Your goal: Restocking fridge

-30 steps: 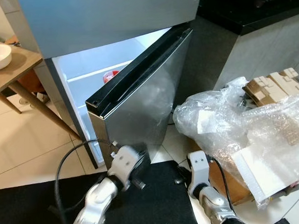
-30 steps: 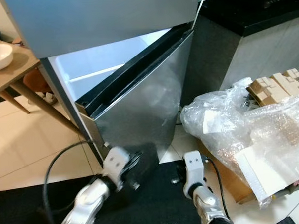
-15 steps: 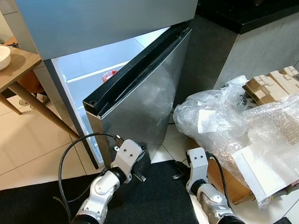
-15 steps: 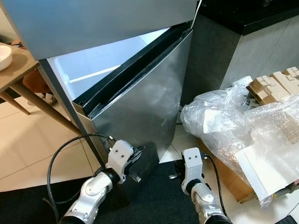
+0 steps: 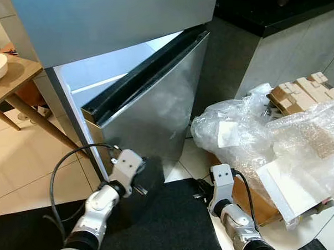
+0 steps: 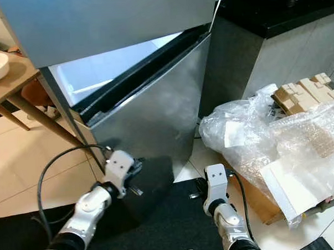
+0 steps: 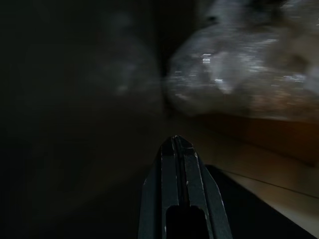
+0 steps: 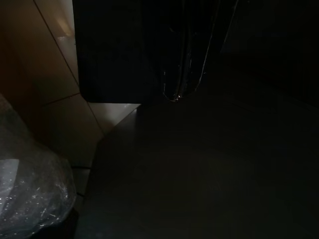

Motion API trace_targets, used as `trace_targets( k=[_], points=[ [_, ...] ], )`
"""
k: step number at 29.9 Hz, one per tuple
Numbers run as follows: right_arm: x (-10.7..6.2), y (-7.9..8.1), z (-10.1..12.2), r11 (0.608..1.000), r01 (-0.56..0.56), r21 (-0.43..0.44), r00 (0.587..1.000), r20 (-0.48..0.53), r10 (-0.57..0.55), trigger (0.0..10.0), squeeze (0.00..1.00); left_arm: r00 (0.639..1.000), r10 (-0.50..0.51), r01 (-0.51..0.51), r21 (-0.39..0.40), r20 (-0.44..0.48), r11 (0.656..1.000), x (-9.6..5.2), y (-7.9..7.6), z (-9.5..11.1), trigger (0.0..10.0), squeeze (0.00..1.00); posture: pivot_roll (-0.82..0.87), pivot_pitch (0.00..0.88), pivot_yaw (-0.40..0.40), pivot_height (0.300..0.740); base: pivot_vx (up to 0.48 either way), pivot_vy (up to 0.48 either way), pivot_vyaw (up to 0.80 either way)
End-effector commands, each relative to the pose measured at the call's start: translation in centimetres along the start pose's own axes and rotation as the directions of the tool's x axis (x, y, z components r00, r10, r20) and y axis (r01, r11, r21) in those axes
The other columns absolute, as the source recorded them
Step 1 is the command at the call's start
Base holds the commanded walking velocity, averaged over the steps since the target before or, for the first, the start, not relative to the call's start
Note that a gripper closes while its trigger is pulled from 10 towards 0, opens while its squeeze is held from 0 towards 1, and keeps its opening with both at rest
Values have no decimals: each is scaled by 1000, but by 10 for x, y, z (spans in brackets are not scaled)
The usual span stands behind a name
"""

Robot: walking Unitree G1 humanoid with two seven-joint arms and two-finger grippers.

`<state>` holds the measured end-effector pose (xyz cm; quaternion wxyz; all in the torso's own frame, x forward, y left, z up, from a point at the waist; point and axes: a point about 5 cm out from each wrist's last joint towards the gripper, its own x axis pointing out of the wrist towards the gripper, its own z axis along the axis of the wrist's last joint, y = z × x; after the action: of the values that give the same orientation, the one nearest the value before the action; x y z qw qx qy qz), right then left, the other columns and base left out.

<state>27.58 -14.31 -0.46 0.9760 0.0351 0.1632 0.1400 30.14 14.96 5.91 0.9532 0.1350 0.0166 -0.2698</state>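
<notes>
Steel fridge door (image 5: 155,109) beside left jaws

Cool white light spills from the lit interior (image 5: 93,78) of the silver fridge, the brightest patch in both head views, which are evenly lit and sharp. A soft sheen lies across the brushed steel lower fridge door (image 5: 155,114); small highlights glint on the crumpled clear plastic wrap (image 5: 256,132). The left wrist view is dim and blurred, its 2 black fingers (image 7: 182,199) pressed together in shade. The right wrist view is nearly black.
</notes>
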Motion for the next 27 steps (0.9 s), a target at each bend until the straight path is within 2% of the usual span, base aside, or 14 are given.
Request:
trace_targets(
  k=[1, 3, 5, 6, 7, 8, 9, 10, 12, 14, 15, 16, 20, 27],
  points=[
    [1, 1, 2, 1000, -8, -1, 1000, 12, 8, 10000, 0, 994, 101, -100, 39, -34, 994, -12, 26, -5, 10000, 0, -95, 134, -32, 740, 0, 0, 0],
    [1, 2, 2, 1000, -8, -1, 1000, 13, 8, 10000, 0, 991, 126, -124, 49, -40, 991, -15, 32, -6, 10000, 0, -95, 134, -32, 740, 0, 0, 0],
    [2, 2, 4, 1000, -10, 0, 1000, 17, 10, 10000, 0, 965, 250, -241, 113, -75, 964, -24, 54, -9, 10000, 0, -96, 132, -33, 740, 0, 0, 0],
    [3, 3, 5, 1000, -12, 1, 1000, 21, 12, 10000, 0, 915, 390, -369, 179, -99, 912, -36, 79, -9, 10000, 0, -98, 131, -33, 740, 0, 0, 0],
    [3, 3, 5, 1000, -12, 1, 1000, 21, 12, 10000, 0, 915, 390, -369, 179, -99, 912, -36, 79, -9, 10000, 0, -98, 131, -33, 740, 0, 0, 0],
    [4, 3, 6, 1000, -14, 2, 1000, 26, 14, 10000, 0, 847, 521, -486, 241, -106, 840, -49, 102, -8, 10000, 0, -100, 131, -33, 740, 0, 0, 0],
    [4, 3, 6, 1000, -14, 2, 1000, 26, 14, 10000, 0, 847, 521, -486, 241, -106, 840, -49, 102, -8, 10000, 0, -100, 131, -33, 740, 0, 0, 0],
    [4, 3, 8, 1000, -17, 3, 999, 31, 17, 10000, 0, 573, 817, -747, 370, -62, 552, -98, 162, 3, 10000, 0, -100, 131, -33, 740, 0, 0, 0],
    [4, 3, 8, 1000, -17, 3, 999, 31, 17, 10000, 0, 573, 817, -747, 370, -62, 552, -98, 162, 3, 10000, 0, -100, 131, -33, 740, 0, 0, 0],
    [4, 2, 8, 1000, -17, 3, 999, 31, 17, 10000, 0, 364, 931, -851, 402, -14, 339, -135, 194, 13, 10000, 0, -90, 132, -38, 740, 0, 0, 0],
    [4, 2, 8, 1000, -19, 3, 999, 30, 19, 10000, 0, 299, 954, -869, 414, 5, 270, -148, 202, 16, 10000, 0, -89, 132, -39, 740, 0, 0, 0],
    [4, 2, 8, 1000, -20, 3, 999, 29, 20, 10000, 0, 268, 963, -875, 423, 16, 236, -155, 206, 18, 10000, 0, -89, 132, -39, 740, 0, 0, 0],
    [4, 4, 6, 1000, -31, -3, 999, 21, 31, 10000, 0, 260, 966, -860, 458, 13, 225, -162, 205, 13, 10000, 0, -86, 132, -46, 740, 0, 0, 0],
    [4, 4, 7, 999, -34, -6, 999, 23, 34, 10000, 0, 272, 962, -855, 456, -11, 247, -154, 183, -7, 10000, 0, -97, 133, -45, 740, 0, 0, 0]
  ],
)
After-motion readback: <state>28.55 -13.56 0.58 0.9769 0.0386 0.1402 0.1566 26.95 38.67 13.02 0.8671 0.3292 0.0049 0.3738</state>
